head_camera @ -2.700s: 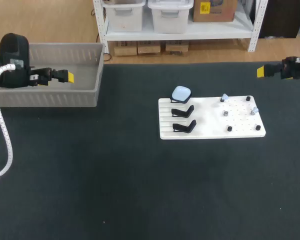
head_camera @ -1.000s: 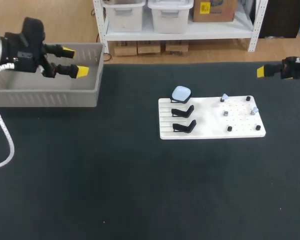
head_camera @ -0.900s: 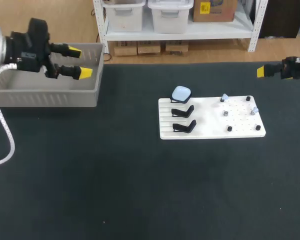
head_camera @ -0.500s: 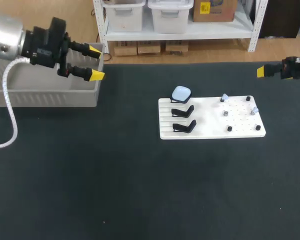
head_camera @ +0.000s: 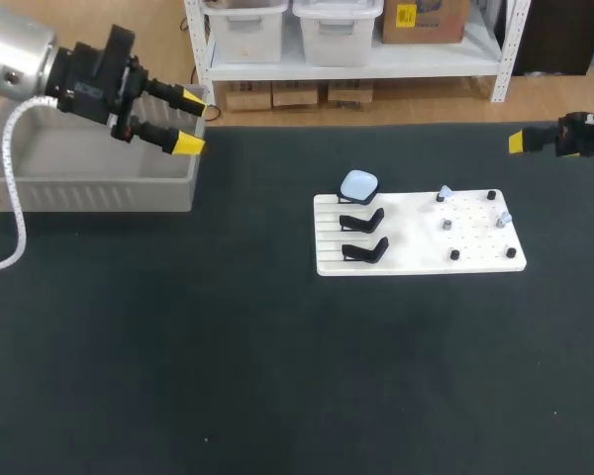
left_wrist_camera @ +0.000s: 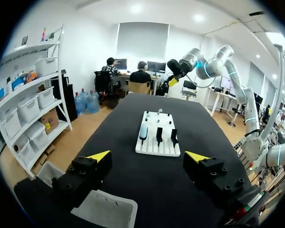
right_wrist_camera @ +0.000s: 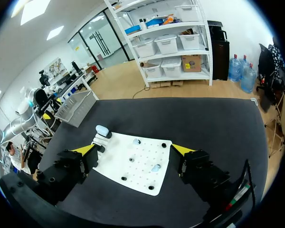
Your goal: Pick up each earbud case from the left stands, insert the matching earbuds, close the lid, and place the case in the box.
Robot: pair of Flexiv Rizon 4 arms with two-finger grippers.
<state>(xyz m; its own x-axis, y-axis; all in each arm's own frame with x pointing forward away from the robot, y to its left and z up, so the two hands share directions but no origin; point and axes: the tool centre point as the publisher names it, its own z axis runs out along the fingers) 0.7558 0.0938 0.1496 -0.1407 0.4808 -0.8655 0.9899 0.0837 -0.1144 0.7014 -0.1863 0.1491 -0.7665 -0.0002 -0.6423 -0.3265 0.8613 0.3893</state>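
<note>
On the dark table (head_camera: 228,376) the white board (head_camera: 416,259) lies right of the middle. Two black stands (head_camera: 364,250) are nearest me, and the pale blue earbud case (head_camera: 358,184) sits on the third stand behind them (small earbuds (head_camera: 502,216) dot the board's peg side). Farther back, my left claw (head_camera: 190,124) hangs spread wide above the right corner of the grey box (head_camera: 89,188). My right claw (right_wrist_camera: 133,151), fingers also well apart, is over the table's far right edge.

the case (head_camera: 358,184) sits on the board's (head_camera: 421,259) left rear stand, two more stands (head_camera: 362,221) before it, earbuds (head_camera: 445,193) on its right half. the box (head_camera: 89,183) is well left of the board, the left gripper (head_camera: 190,123) above the box's board-side end. the right gripper (head_camera: 516,142) is behind the board's right end.
</note>
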